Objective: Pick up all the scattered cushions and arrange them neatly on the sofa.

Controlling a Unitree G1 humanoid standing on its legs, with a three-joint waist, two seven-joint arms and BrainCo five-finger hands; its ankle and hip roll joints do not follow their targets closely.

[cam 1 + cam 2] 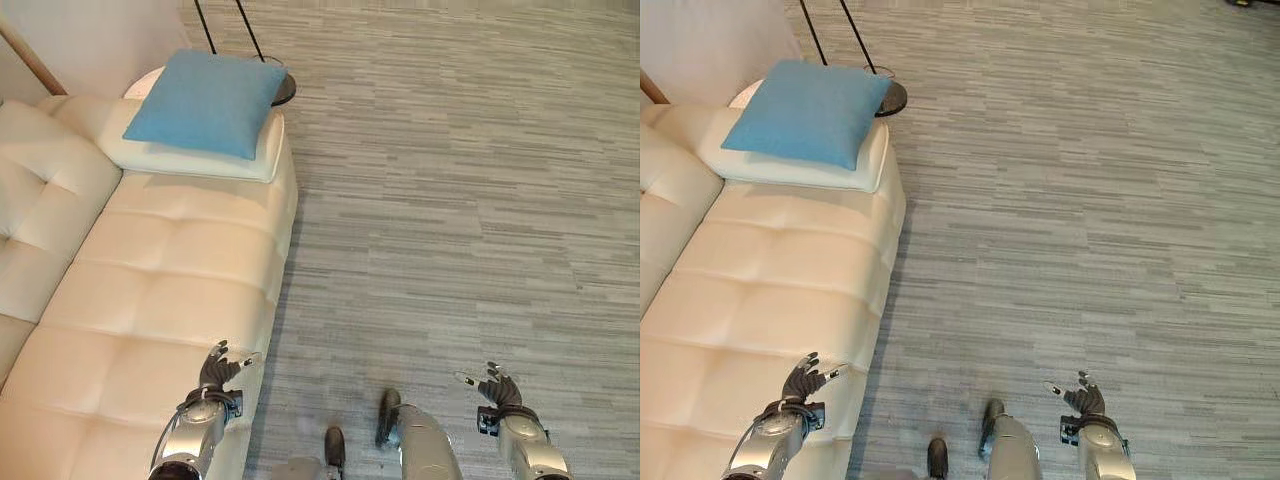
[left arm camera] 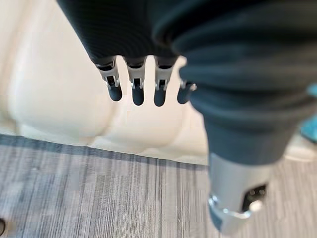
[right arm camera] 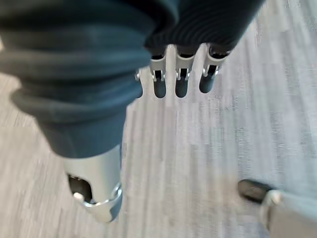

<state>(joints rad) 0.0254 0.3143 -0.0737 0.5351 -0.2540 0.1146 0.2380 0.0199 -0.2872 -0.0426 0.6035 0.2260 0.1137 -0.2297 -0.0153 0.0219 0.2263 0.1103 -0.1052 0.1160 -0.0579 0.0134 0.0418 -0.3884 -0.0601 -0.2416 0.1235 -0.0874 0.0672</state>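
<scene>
Now both hands hang low and hold nothing. The left hand [image 1: 214, 372] hovers above the front edge of the cream sofa [image 1: 150, 300], near the seat's near end, with its fingers [image 2: 137, 90] straight and slightly spread, thumb standing apart. Seen from its own wrist, those dark-tipped fingers point down toward the sofa's padded front, where the upholstery meets the grey striped floor [image 1: 460, 200]. The right hand [image 1: 495, 388] hangs over the bare floor, well apart from the sofa, its fingers [image 3: 181, 84] also straight and loosely spread, nothing between them and the thumb.

At the far end of the sofa lies 1 cushion, on the armrest. The blue cushion [image 1: 205, 100] rests on top, turned a little so 1 corner reaches toward the sofa's outer edge and another overhangs toward the floor side. Under it is the sofa's cream armrest, its long front border showing below the blue cushion and its right corner reaching the seat's edge. The cushion is well away from either hand.

Just beyond the sofa's far end stands a floor lamp, with its dark round base [image 1: 890, 98] on the floor and 2 thin dark rods [image 1: 225, 25] rising out of the top of the view. The base is partly hidden behind the blue cushion's corner. A pale wall [image 1: 90, 40] closes the far left corner behind the sofa.
</scene>
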